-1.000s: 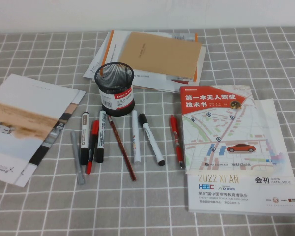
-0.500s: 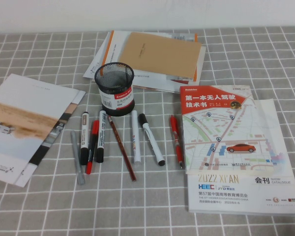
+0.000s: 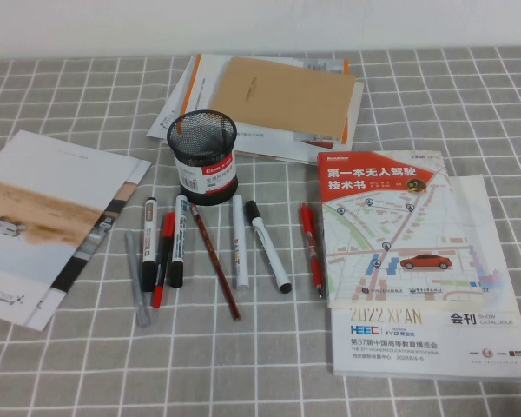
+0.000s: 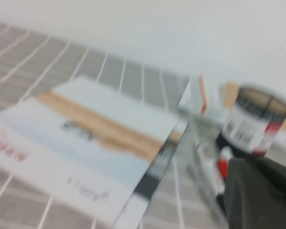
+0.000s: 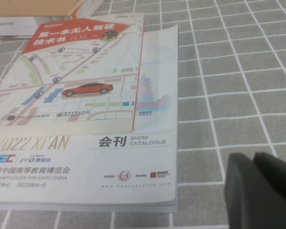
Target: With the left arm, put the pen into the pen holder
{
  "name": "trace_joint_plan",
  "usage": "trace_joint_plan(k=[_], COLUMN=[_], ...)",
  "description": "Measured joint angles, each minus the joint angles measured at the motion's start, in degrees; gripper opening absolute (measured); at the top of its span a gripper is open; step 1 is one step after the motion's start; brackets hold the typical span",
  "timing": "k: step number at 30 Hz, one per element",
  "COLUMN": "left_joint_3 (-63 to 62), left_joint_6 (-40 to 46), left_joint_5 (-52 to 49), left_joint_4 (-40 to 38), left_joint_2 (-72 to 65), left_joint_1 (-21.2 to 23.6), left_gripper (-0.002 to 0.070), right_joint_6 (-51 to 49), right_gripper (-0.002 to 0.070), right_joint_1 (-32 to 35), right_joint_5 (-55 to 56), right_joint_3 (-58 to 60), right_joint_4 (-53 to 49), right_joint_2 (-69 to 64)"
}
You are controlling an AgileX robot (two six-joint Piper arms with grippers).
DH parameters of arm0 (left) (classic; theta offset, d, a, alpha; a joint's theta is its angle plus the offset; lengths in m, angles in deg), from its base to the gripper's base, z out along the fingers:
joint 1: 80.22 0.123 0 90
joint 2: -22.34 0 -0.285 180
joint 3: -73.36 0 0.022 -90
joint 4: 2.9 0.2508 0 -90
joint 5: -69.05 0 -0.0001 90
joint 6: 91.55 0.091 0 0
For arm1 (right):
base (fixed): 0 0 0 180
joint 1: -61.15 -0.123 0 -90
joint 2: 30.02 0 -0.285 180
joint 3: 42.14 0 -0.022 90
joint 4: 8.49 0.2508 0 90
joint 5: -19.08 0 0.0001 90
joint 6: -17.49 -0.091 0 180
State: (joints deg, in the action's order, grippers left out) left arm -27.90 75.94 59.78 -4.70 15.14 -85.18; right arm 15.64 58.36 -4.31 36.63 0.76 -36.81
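Observation:
The slim grey pen (image 3: pixel 136 278) lies on the checked cloth at the left end of a row of pens, in front of the black mesh pen holder (image 3: pixel 202 156) with its red and white label. Neither arm shows in the high view. In the left wrist view, my left gripper (image 4: pixel 250 163) is well above the cloth, its black fingers together and empty; the pen holder (image 4: pixel 256 123) stands just beyond it, and the view is blurred. In the right wrist view, my right gripper (image 5: pixel 252 158) is shut and empty beside the catalogue.
The row also holds two black-capped markers (image 3: pixel 175 241), a red pen (image 3: pixel 162 259), a brown pencil (image 3: pixel 214 261), a white pen (image 3: pixel 239 241), another marker (image 3: pixel 267 246) and a red pen (image 3: pixel 311 248). A brochure (image 3: pixel 43 217) lies left, catalogues (image 3: pixel 408 269) right, envelopes (image 3: pixel 278 100) behind.

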Motion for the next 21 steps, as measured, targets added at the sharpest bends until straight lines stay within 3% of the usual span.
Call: trace_joint_plan(k=[10, 14, 21], left_joint_3=[0.00, -4.01, -19.37], left_joint_6=[-6.11, -7.15, -5.38], left_joint_5=[4.69, -0.99, -17.97], left_joint_4=[-0.13, -0.13, -0.23], left_joint_2=[0.00, -2.26, -19.01], left_joint_1=[0.00, 0.00, 0.00], left_gripper=[-0.0002, -0.0002, -0.0002], right_joint_6=[0.00, 0.00, 0.00], right_gripper=[-0.0012, -0.0013, -0.0012], right_joint_1=[0.00, 0.00, 0.00], right_joint_5=[0.00, 0.00, 0.00], right_joint_3=[0.00, 0.00, 0.00], right_joint_4=[0.00, 0.00, 0.00], right_joint_2=[0.00, 0.00, 0.00])
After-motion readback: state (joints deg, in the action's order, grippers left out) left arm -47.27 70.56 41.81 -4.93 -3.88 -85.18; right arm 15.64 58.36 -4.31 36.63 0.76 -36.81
